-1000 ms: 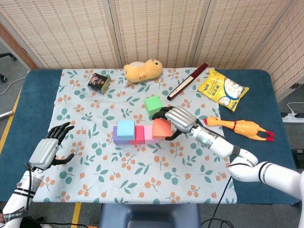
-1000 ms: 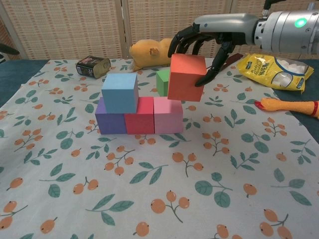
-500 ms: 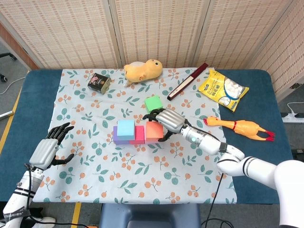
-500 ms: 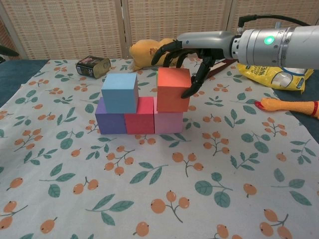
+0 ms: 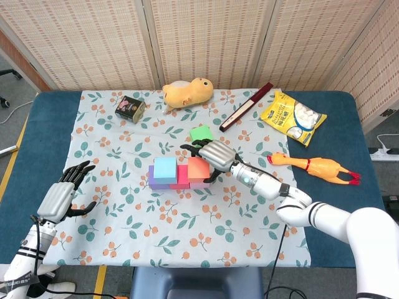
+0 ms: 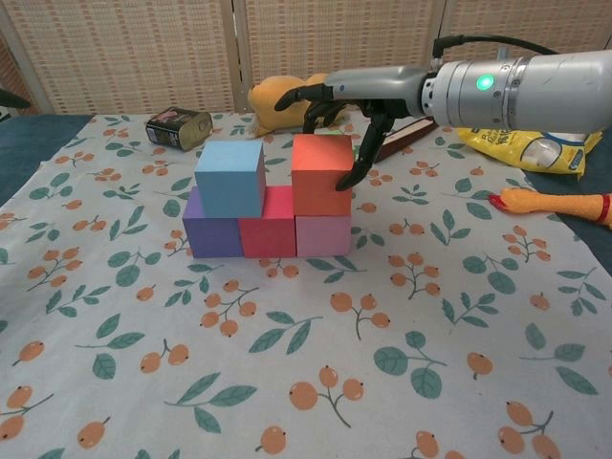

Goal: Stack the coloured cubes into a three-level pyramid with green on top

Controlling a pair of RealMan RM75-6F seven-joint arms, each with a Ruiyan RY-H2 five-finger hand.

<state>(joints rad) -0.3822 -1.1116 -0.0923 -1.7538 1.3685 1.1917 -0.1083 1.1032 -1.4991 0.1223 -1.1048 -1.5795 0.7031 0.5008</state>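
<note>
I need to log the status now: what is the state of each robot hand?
Left robot hand: open, holds nothing.
Right robot hand: fingers around the orange cube; grip or release cannot be told.

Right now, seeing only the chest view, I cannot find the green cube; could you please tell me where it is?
Observer: In the head view the green cube lies on the cloth just behind the right hand, on the far side of the orange cube.
Operator: Thank you. And the other hand, which I cannot see at all?
Observer: The left hand is at the cloth's near left edge, fingers apart, holding nothing, well away from the cubes.
</note>
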